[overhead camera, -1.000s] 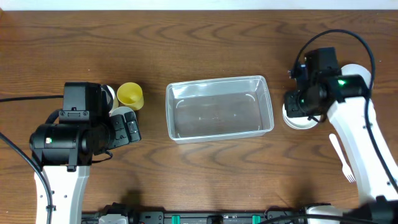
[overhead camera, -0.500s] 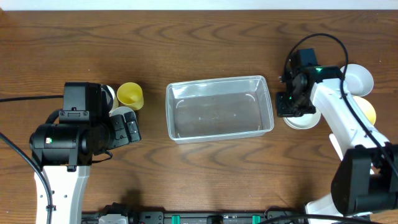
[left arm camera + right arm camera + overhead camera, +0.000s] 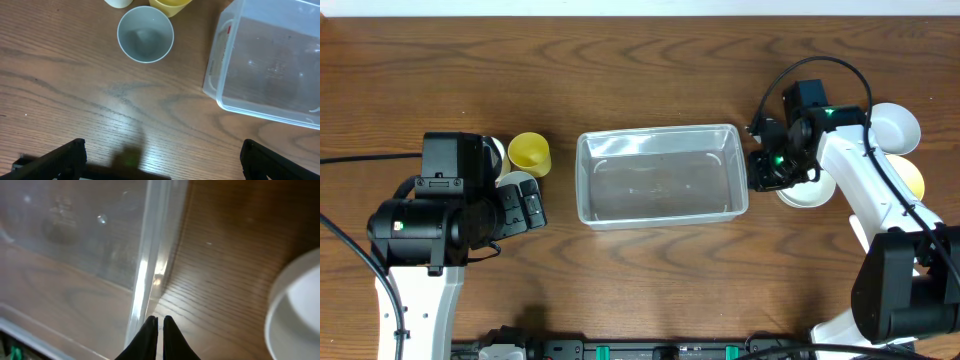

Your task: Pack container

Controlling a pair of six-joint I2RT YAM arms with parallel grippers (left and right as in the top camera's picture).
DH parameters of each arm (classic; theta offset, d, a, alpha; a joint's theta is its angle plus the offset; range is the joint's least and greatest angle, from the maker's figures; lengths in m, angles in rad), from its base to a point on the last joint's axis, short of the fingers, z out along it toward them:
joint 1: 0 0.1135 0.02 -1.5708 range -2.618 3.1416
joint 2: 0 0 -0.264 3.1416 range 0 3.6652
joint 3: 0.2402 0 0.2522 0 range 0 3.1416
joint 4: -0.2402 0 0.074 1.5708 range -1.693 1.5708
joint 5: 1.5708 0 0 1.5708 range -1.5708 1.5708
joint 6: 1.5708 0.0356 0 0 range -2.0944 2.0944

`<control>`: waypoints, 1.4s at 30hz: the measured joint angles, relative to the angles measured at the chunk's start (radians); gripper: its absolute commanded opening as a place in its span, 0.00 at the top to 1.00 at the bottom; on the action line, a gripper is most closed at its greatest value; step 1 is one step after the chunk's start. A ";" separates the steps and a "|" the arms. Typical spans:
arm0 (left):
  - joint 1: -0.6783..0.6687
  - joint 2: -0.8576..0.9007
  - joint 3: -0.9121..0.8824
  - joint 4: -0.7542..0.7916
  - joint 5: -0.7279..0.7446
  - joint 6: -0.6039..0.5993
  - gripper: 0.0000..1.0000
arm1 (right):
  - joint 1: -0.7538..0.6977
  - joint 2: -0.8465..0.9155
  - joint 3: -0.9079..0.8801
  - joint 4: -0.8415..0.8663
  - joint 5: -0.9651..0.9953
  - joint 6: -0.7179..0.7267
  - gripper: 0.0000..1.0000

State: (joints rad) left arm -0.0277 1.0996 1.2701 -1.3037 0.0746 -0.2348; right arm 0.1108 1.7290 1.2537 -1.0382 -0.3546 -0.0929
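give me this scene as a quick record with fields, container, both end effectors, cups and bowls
container: clear plastic, empty, mid-table
right end effector: shut, tips at the container's right rim; unclear if it pinches the rim
left end effector: open, over the table, holding nothing
left of container: yellow cup and pale grey cup, upright
right of container: white bowl under the right arm, second white bowl further out
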 measured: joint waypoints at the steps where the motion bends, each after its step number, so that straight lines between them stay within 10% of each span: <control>1: 0.000 0.000 0.000 0.000 0.000 0.000 0.02 | 0.000 0.000 0.000 0.000 -0.010 -0.006 0.93; 20: 0.000 0.000 0.000 0.010 0.000 0.011 0.02 | 0.000 -0.018 0.000 0.038 0.202 0.122 0.58; 28: 0.000 0.005 0.000 0.110 -0.016 0.092 0.02 | 0.000 -0.312 0.000 0.047 0.375 0.217 0.37; 42: 0.000 0.420 0.002 0.218 -0.052 0.135 0.02 | 0.000 -0.465 -0.004 -0.034 0.416 0.229 0.35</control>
State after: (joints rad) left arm -0.0277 1.5192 1.2720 -1.0859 0.0223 -0.0998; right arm 0.1108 1.2636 1.2495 -1.0718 0.0612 0.1356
